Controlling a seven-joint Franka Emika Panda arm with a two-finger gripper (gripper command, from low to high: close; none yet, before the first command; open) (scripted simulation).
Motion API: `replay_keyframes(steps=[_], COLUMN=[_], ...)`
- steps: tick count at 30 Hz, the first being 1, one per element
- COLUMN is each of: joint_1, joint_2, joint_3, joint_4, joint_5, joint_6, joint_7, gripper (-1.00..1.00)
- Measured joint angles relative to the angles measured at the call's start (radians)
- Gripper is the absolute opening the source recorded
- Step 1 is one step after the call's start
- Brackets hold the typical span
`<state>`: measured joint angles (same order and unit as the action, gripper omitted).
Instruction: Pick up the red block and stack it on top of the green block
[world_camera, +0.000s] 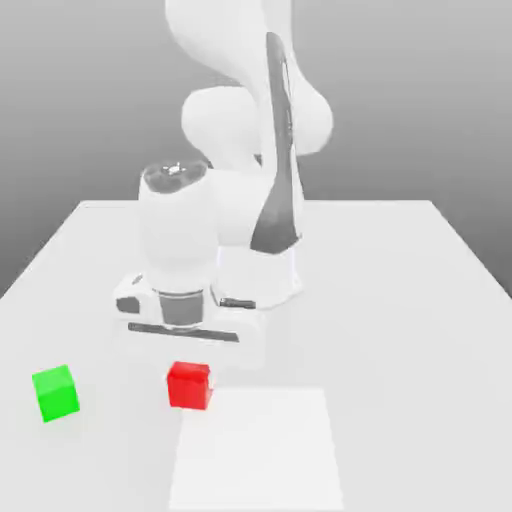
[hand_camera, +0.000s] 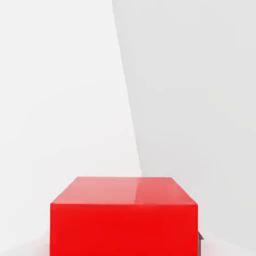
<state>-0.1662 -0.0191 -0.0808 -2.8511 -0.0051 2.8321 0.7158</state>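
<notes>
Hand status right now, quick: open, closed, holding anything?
Hand: down at the red block; can't tell whether it's open or closed on it.

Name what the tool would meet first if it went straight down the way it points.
Most likely the red block, right at the tool's tip; how much gap remains, if any, is unclear.

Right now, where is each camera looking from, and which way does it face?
Exterior view: off the arm, facing the robot arm and looking down over the table; the gripper is at the red block, with the green block at the view's left.
Hand view: on the hand, looking at the red block close up; pale finger parts flank it.
Shared: the red block.
</notes>
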Motion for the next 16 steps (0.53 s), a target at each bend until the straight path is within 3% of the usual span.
replay_keyframes(steps=[7,12,13,16], joint_1=[-0.29,-0.34,-0.347,-0.347], joint_2=[0.019,0.169,0.202,0.202], joint_3=[-0.172,-0.126,-0.114,-0.114], joint_4=[0.193,0.229,0.23,0.23], joint_5=[0.008,0.094,0.113,0.113], joint_6=[-0.174,-0.064,-0.034,-0.034], joint_7=[-0.237,-0.333,-0.347,-0.347], gripper=[-1.0,-1.0,1.0,1.0])
